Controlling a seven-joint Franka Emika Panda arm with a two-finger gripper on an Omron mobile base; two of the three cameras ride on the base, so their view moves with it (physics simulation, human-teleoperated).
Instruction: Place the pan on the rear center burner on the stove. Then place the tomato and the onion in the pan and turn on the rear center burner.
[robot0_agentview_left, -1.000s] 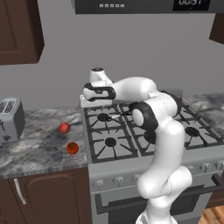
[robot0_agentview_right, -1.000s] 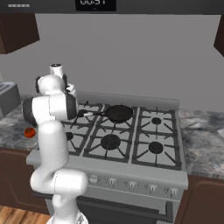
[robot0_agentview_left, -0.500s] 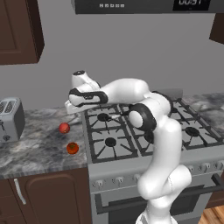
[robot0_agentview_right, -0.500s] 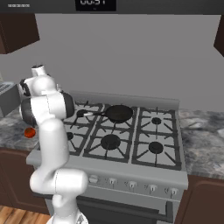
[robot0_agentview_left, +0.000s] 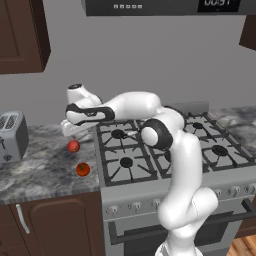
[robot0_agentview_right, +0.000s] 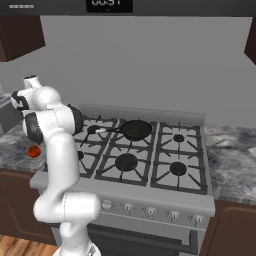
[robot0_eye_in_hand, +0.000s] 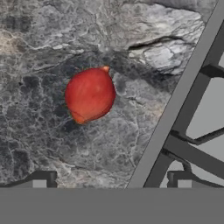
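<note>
While the pan (robot0_agentview_right: 136, 129) already sat on the rear center burner (robot0_agentview_right: 145, 131) of the stove (robot0_agentview_right: 170, 150), the rest of the task stood open.

Pan: black, its thin handle reaching toward the stove's left side. Judged placed; nothing lay in it.

Onion (robot0_eye_in_hand: 90, 94): smooth pinkish-red ball on the grey marbled counter (robot0_agentview_left: 40, 165), just off the stove's left edge. In the hand view it lay directly ahead of the tool, untouched.

Tomato (robot0_agentview_left: 82, 169): orange-red ball on the counter, left of the stove, a little nearer the front edge than the onion.

Tool (robot0_eye_in_hand: 111, 183): jaws spread fully apart, holding nothing, poised over the counter left of the stove above the onion.

Toaster (robot0_agentview_left: 11, 135): silver, farther left of the stove, no part in the task.

Remaining, by judgement: both balls into the pan, then the rear center burner's knob turned.
</note>
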